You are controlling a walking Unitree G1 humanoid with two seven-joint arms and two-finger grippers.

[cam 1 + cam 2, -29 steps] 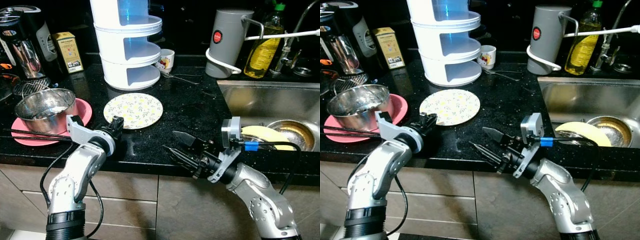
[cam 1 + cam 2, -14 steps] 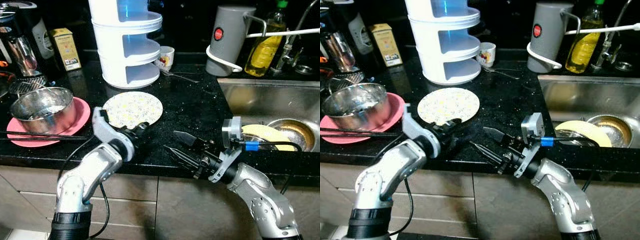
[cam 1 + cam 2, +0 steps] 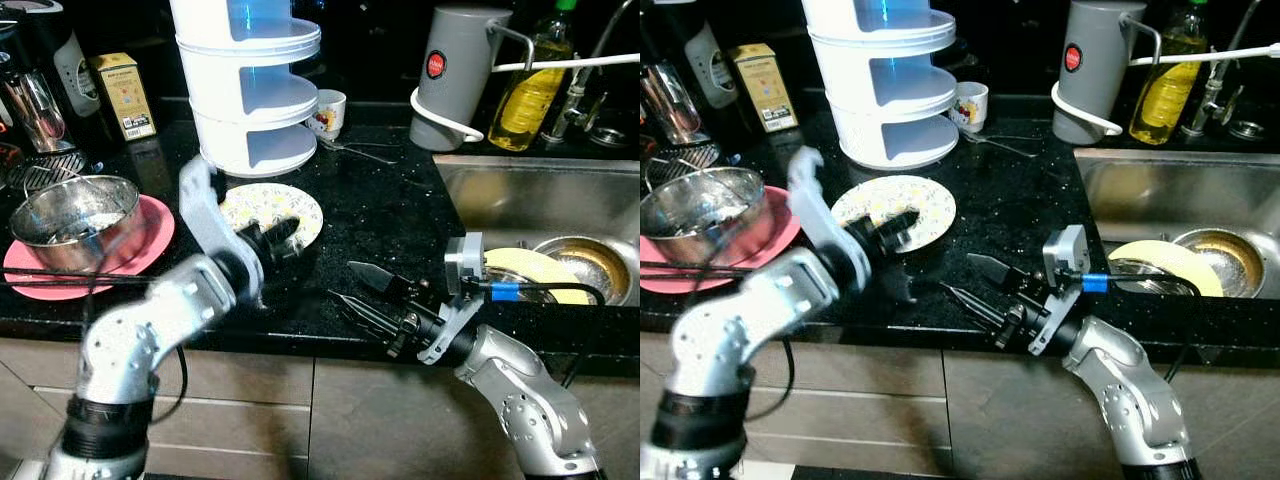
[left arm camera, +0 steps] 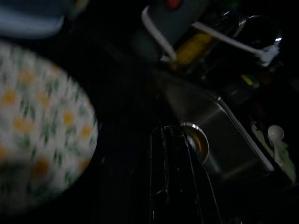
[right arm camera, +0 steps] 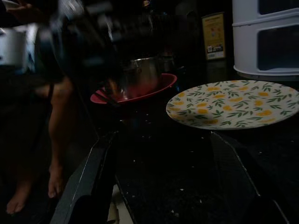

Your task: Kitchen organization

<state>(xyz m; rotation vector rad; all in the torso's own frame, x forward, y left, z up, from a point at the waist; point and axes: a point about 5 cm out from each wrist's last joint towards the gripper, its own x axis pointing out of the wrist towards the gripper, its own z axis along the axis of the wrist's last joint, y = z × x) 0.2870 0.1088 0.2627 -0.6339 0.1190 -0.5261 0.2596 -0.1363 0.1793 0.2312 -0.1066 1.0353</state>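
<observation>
A round plate with a yellow and green flower print (image 3: 295, 205) lies flat on the black counter (image 3: 390, 215), in front of a white three-tier rack (image 3: 250, 90). My left gripper (image 3: 285, 232) is blurred and hangs over the plate's near edge, fingers (image 4: 175, 158) shut and holding nothing. The left wrist view has the plate (image 4: 37, 116) beside those fingers. My right gripper (image 3: 342, 282) is open and empty, low at the counter's front edge, pointing toward the plate (image 5: 238, 105).
A steel bowl (image 3: 75, 210) sits on a pink plate (image 3: 150, 235) at the left, with chopsticks (image 3: 60, 280) across it. A sink (image 3: 520, 195) at the right holds a yellow plate (image 3: 545, 270). Kettle (image 3: 455, 75), oil bottle (image 3: 530, 90) and cup (image 3: 330, 110) stand at the back. A person's bare leg (image 5: 56, 140) is nearby.
My left arm has swung up and to the right, carrying its gripper from the counter's front edge to above the plate's near rim. The right arm has stayed put.
</observation>
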